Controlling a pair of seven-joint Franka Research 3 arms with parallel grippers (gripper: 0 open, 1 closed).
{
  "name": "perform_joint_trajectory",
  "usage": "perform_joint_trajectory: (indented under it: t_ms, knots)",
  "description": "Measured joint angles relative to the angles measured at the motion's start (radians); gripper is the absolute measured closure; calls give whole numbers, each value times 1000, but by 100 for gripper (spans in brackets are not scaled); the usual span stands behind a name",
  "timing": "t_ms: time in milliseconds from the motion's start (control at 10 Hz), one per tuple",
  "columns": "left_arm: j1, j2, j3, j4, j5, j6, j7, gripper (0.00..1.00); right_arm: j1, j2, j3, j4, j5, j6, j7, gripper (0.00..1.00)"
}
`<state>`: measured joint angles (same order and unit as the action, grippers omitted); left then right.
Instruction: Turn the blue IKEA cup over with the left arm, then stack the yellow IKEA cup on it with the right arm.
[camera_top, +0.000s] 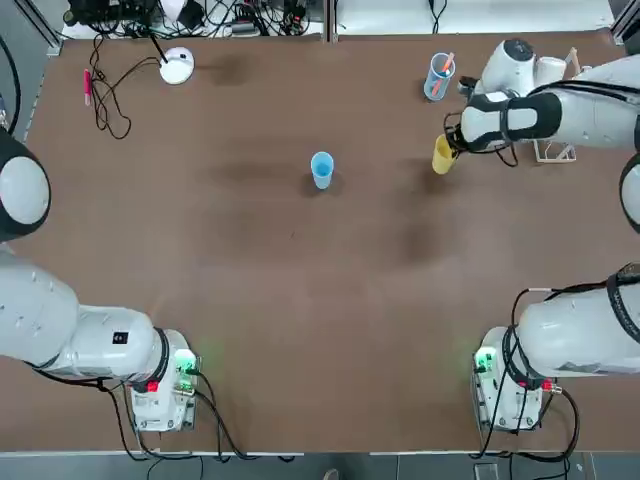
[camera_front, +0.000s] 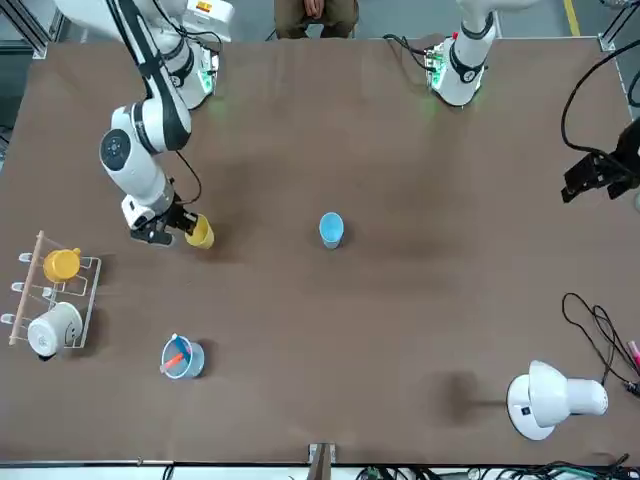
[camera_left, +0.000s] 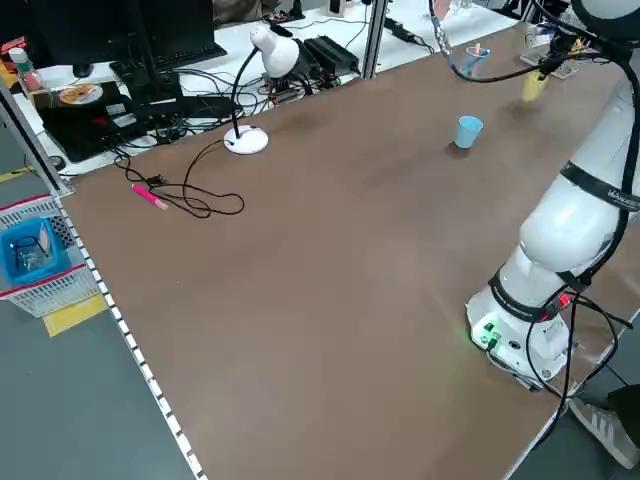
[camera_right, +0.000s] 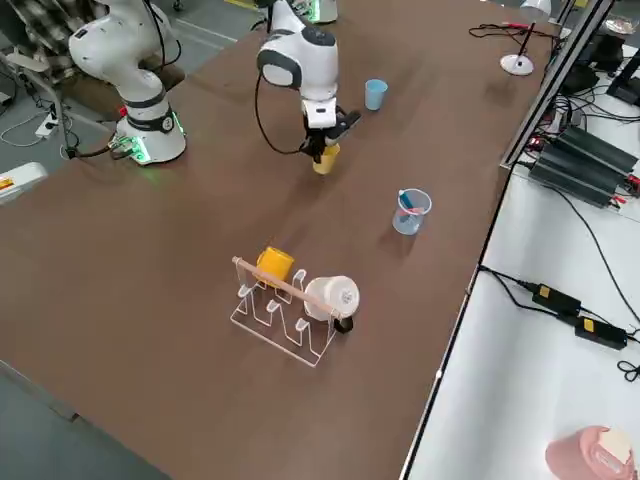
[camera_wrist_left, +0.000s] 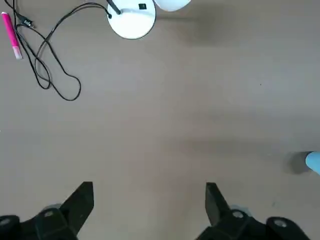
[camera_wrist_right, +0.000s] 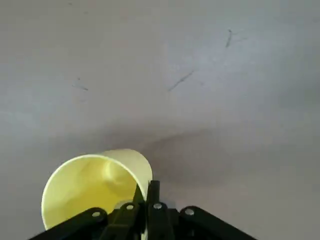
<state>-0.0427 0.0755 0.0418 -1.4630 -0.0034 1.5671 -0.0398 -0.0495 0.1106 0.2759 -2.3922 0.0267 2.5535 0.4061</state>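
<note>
The blue IKEA cup (camera_top: 321, 169) (camera_front: 331, 229) stands alone near the table's middle; its edge also shows in the left wrist view as the blue cup (camera_wrist_left: 314, 161). The yellow IKEA cup (camera_top: 443, 154) (camera_front: 201, 233) (camera_wrist_right: 95, 185) hangs tilted at the far right of the table. My right gripper (camera_top: 453, 147) (camera_wrist_right: 148, 192) is shut on its rim, one finger inside and one outside. Whether the cup's base touches the table I cannot tell. My left gripper (camera_front: 598, 178) (camera_wrist_left: 148, 200) hovers open over bare table at the far left side, well away from the blue cup.
A clear blue glass with a blue and a pink-red stick (camera_top: 438, 76) stands behind the yellow cup. Beside the right arm is a rack (camera_front: 88, 290) holding an orange-yellow mug (camera_front: 62, 264) and a white mug (camera_front: 52, 328). A white desk lamp (camera_top: 177, 65), its cable and a pink pen (camera_top: 87, 85) lie at the far left.
</note>
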Motion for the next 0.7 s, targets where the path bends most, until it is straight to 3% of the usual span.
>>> perform_joint_trajectory:
  t_ms: [700]
  knots:
    - [-5,18,-5,8,0,0,2,1,117,27,150,304,2,-165,339,96]
